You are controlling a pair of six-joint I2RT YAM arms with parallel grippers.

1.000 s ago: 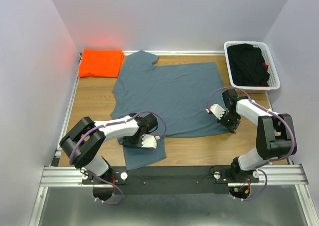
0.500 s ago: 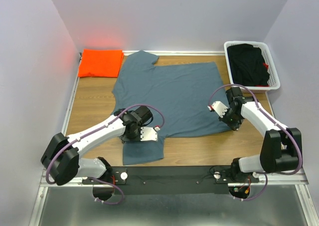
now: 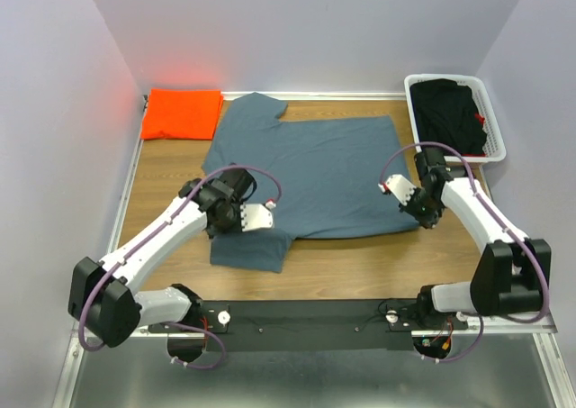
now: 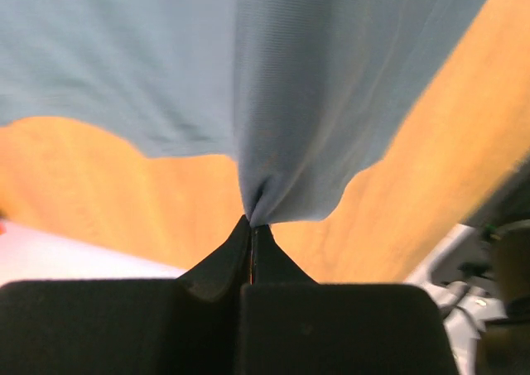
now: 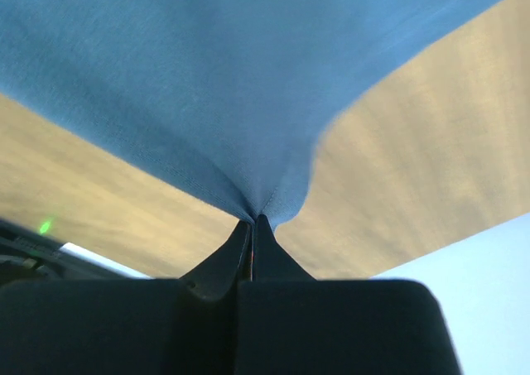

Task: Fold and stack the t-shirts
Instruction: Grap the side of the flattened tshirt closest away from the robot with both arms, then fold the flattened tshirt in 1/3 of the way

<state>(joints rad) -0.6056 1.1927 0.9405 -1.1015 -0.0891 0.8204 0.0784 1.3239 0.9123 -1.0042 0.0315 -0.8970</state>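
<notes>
The slate blue-grey t-shirt [image 3: 315, 165] lies spread across the middle of the wooden table, with a sleeve at the back left and another [image 3: 247, 253] at the near left. My left gripper [image 3: 230, 219] is shut on its near-left edge, and the cloth [image 4: 315, 102] bunches into the closed tips [image 4: 251, 222]. At the shirt's near-right corner my right gripper [image 3: 423, 212] is shut on the cloth [image 5: 232, 85], which is pinched at the tips [image 5: 252, 219]. The bright orange t-shirt [image 3: 182, 113] lies folded in the back-left corner.
A white basket [image 3: 454, 81] holding dark clothing [image 3: 448, 118] stands at the back right. Walls close in the table on the left, back and right. Bare wood [image 3: 360, 264] shows along the near edge.
My left gripper closed on the shirt's near-left edge and moved back and left with it, dragging the near sleeve along. My right gripper carried its corner slightly back.
</notes>
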